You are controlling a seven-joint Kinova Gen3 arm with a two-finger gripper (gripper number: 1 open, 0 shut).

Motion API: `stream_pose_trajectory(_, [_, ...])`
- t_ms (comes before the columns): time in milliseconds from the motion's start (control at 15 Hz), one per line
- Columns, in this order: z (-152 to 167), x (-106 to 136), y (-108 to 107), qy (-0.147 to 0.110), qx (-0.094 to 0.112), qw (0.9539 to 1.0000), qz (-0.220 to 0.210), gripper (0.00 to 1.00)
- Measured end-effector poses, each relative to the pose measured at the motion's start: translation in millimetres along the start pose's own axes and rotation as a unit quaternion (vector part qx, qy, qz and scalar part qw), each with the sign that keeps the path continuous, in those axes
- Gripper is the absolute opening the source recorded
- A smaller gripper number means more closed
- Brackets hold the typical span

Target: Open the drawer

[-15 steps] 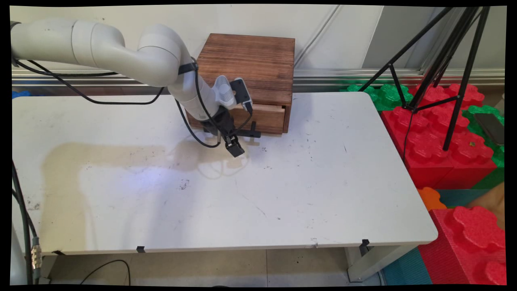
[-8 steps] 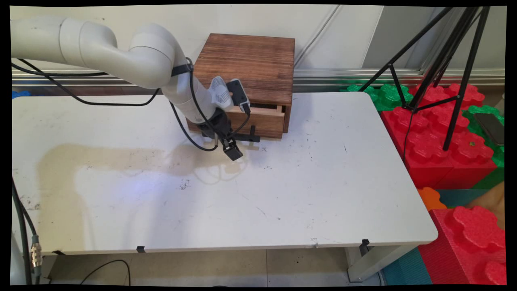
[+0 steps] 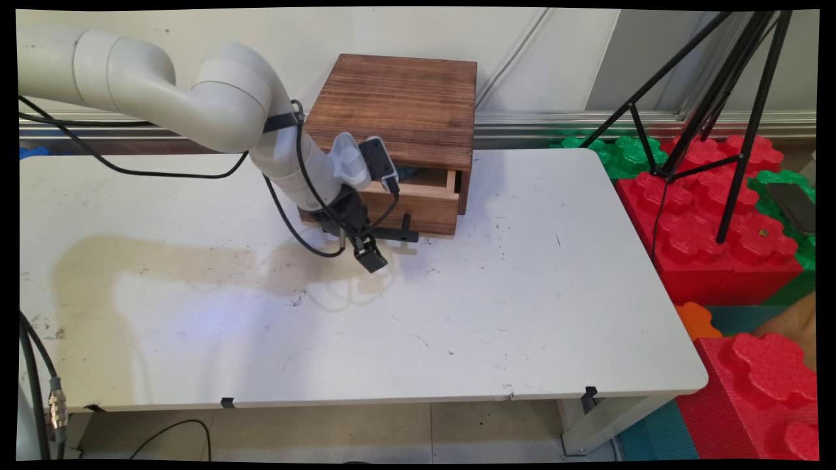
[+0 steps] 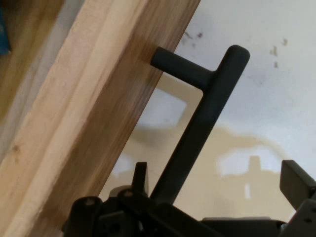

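One wooden box [image 3: 398, 104] stands at the table's [image 3: 522, 294] far edge, toward 12 o'clock from the middle in my main view, and its drawer [image 3: 418, 196] is partly out, so a dark gap shows along the top. Something blue lies inside that gap; I cannot tell what it is. A black bar handle [image 4: 197, 128] stands off the drawer front on a short post.

I see the gripper [image 3: 369, 256] low over the table at about 7 o'clock from the drawer front, tilted down and pointing toward 5 o'clock, with the white wrist above it leaning over the box's near left corner. Through the hand camera the handle bar runs down from its post into the space between the fingers [image 4: 140, 173]. It sits just beside that finger, though I cannot tell whether the two touch. The other finger stands well apart at 3 o'clock of the bar, so the jaws are spread wide around the handle, not clamped on it. Pale drawer wood fills that picture's 9 to 11 o'clock side.

Black cables [image 3: 287, 215] loop from the forearm down past the wrist. Off the table at 3 o'clock, red foam blocks [image 3: 712, 228] are stacked, and a black tripod [image 3: 718, 98] stands on them.
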Motion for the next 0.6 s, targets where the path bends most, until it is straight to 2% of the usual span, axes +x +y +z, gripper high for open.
stream_pose_trajectory(600, [-11.0, -14.3, 33.4, -0.008, -0.017, 0.9998, 0.001, 1.00])
